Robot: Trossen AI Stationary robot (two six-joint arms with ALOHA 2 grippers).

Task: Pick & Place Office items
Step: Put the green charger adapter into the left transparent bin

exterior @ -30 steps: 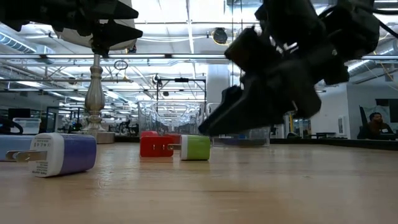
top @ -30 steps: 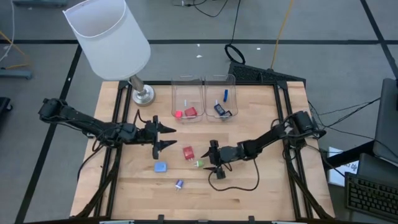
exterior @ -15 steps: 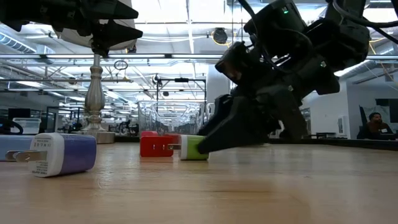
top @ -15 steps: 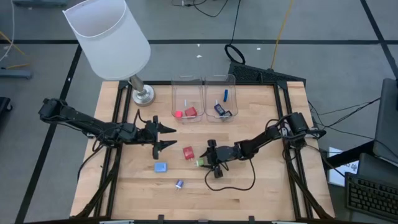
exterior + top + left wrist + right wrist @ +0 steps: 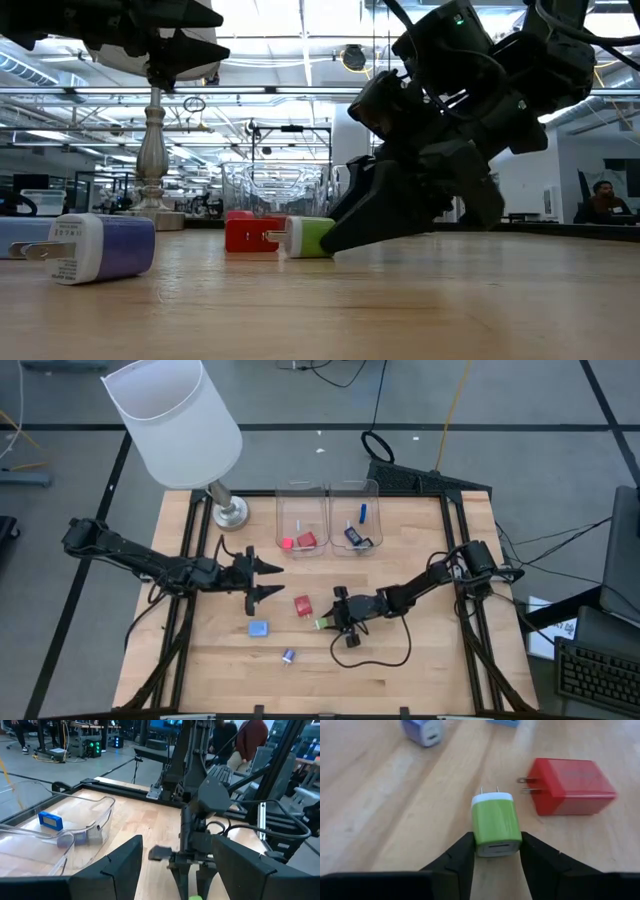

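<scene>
A small green charger (image 5: 495,822) lies on the wooden table (image 5: 420,660), prongs pointing away from my right gripper (image 5: 495,856), which is shut on it low over the table's middle (image 5: 330,623). A red charger (image 5: 302,604) lies just beyond it. Also on the wood are a light blue piece (image 5: 259,628) and a purple-blue charger (image 5: 288,656). My left gripper (image 5: 266,580) hangs open above the table left of centre, holding nothing. My right gripper pinches the green charger's two long sides near its rear end (image 5: 495,847), opposite the prongs, between its two fingers (image 5: 462,857). The fingers come in slanting down from the table's right and lie along the charger. The charger rests flat on the table (image 5: 312,238).
Two clear bins (image 5: 302,520) (image 5: 355,515) stand at the far middle with small red, blue and black pieces inside. A big white-shaded lamp (image 5: 175,425) stands on its metal base (image 5: 230,513) at the far left. Bare wood lies along the near edge.
My right gripper has come down and moved a little toward the table's left, onto the green charger, and its fingers have shut from wide apart onto the charger's sides. The charger stays on the table.
</scene>
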